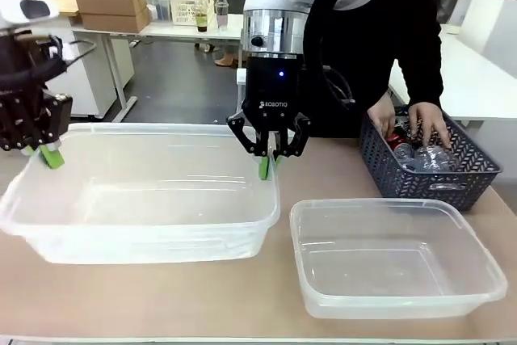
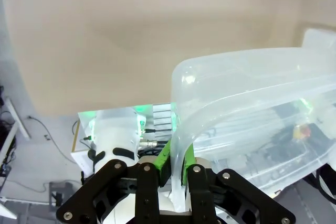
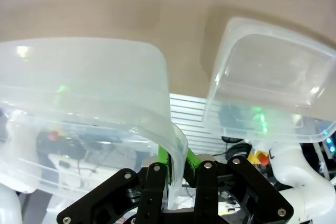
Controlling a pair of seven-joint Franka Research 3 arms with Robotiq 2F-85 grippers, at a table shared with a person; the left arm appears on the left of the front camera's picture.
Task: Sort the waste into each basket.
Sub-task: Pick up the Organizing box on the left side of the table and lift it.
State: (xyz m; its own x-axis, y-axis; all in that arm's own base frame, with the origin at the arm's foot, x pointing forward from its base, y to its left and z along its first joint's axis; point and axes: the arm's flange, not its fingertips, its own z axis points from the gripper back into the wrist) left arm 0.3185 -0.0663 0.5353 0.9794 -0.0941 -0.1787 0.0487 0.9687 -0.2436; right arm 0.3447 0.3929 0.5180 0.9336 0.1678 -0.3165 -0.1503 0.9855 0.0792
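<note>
A large see-through tub (image 1: pixel 145 224) hangs in my grippers over the table's left half. My left gripper (image 1: pixel 50 155) is shut on the rim at its far left corner. My right gripper (image 1: pixel 266 166) is shut on the rim at its far right corner. In the left wrist view, the green pads of my left gripper (image 2: pixel 176 169) pinch the tub's rolled rim (image 2: pixel 252 66). The right wrist view shows my right gripper (image 3: pixel 177 174) pinching the tub's rim (image 3: pixel 79 56) the same way. A smaller see-through tub (image 1: pixel 396 296) (image 3: pixel 273 77) stands at the front right. A red can (image 1: pixel 397 141) and clear bottles (image 1: pixel 428 159) lie in a dark lattice basket (image 1: pixel 452 187).
The dark lattice basket stands at the far right of the table. A person at the far side has both hands (image 1: pixel 428 123) in it. The right arm hangs down over the middle of the far edge. Bare tabletop (image 1: pixel 161 296) runs along the front.
</note>
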